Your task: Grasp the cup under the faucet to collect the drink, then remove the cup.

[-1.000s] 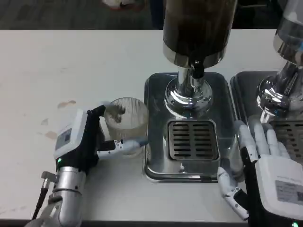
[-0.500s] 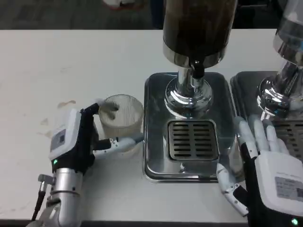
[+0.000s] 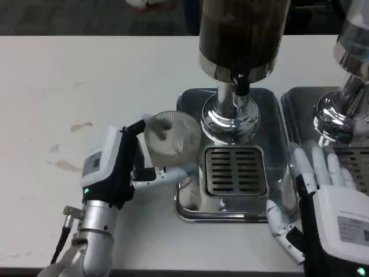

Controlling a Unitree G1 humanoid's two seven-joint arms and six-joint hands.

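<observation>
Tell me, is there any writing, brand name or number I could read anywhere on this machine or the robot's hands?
None can be read.
Grey label on the white back of the left hand: too blurred to read.
Grey printed label on the white back of the right hand: lines of print, too small and blurred.
Shiny chrome drink dispenser and ribbed clear plastic cup: no visible writing.

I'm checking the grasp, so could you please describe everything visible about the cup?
The cup is clear, ribbed plastic by its look, and seems empty. The left hand holds it, fingers on both sides. It is tilted with its mouth towards the camera, over the left edge of the steel drip tray, not yet under the faucet.
</observation>
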